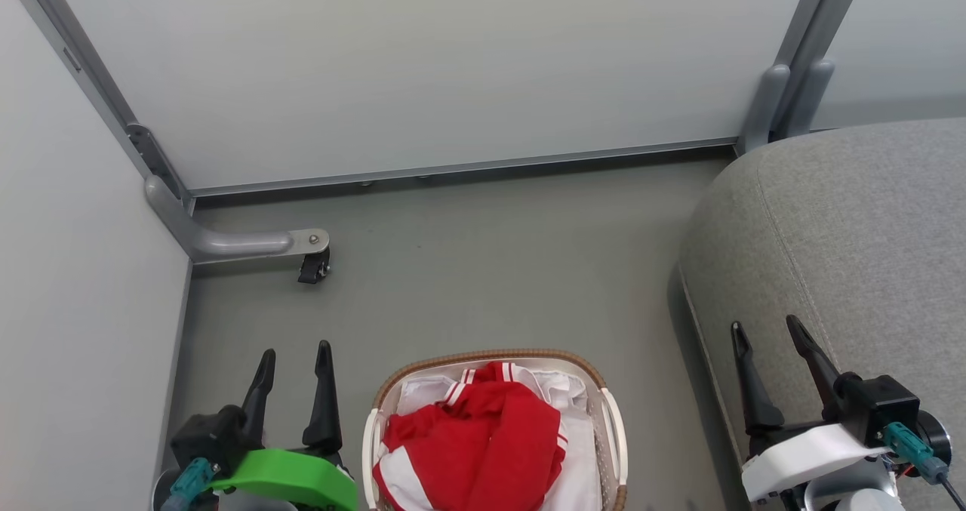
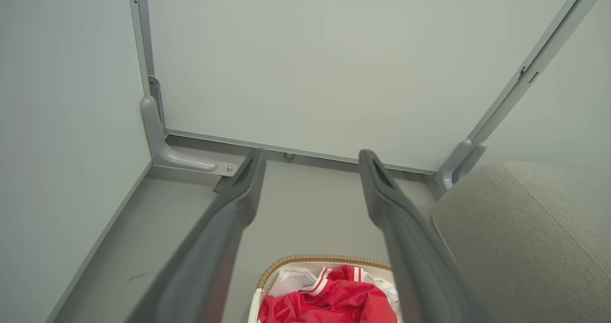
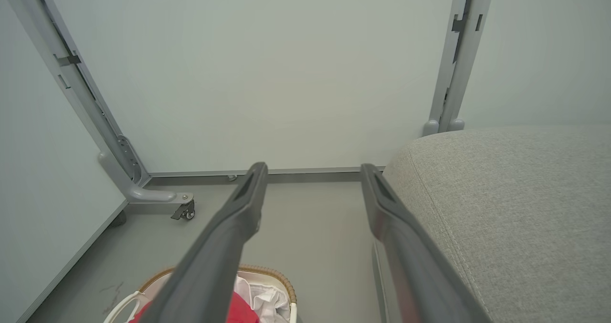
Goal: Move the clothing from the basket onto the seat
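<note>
The clothing [image 1: 483, 435] is found heaped in the basket [image 1: 615, 428], its red folds bunched together; none has been laid on the seat [image 1: 853, 224]. The basket is stood on the floor [image 1: 490, 269], near the seat's rounded end, a placing judged to keep the carry short. The left claw [image 1: 296, 349] is held with its fingers apart and nothing between them, just left of the basket and clear of it. The right claw [image 1: 764, 322] is likewise spread and unloaded, poised over the seat's edge. Both are judged to be at a ready stance, the first reach not yet begun. In the head view the heap and both claws are taken in together. In the left wrist view the basket's far end is framed between the fingers, which suggests alignment for a reach. In the right wrist view the seat's stitched seam and a castor [image 3: 184, 212] on the partition foot are shown plainly, while the basket is partly hidden behind one finger
</note>
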Motion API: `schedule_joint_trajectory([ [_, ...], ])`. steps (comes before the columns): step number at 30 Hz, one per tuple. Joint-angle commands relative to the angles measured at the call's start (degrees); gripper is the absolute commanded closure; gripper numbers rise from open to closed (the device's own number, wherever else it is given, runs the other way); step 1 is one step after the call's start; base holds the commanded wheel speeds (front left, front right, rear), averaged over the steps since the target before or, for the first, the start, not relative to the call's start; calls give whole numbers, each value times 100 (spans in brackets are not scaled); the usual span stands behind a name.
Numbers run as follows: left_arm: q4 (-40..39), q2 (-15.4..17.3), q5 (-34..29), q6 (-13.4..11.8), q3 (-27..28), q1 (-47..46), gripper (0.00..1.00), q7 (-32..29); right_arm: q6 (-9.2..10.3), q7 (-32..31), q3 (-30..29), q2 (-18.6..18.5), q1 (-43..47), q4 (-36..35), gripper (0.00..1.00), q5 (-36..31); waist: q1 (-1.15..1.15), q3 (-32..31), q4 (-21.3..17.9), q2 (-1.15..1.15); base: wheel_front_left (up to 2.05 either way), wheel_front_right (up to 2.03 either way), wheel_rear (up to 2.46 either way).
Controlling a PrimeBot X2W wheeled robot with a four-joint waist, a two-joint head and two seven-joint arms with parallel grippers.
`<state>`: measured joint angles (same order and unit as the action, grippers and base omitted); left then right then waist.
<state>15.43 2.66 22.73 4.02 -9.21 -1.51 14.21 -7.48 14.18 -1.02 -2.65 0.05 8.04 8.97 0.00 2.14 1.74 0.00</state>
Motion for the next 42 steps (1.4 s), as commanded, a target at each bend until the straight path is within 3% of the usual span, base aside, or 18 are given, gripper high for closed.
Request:
schedule_joint_trajectory([
  [1,19,36,-123,-28,-13,80,0,56,-2,62,7,-36,69,-37,0,-110,0,7,3,0,0,0,0],
  [28,115,37,-333,3,-85,-15,0,103,-1,111,-12,-39,-2,-92,0,-261,0,131,-16,0,0,0,0],
  [42,436,35,-471,200,-896,-894,0,97,-1,111,56,-36,-504,-253,0,-337,0,1154,-385,0,0,0,0],
])
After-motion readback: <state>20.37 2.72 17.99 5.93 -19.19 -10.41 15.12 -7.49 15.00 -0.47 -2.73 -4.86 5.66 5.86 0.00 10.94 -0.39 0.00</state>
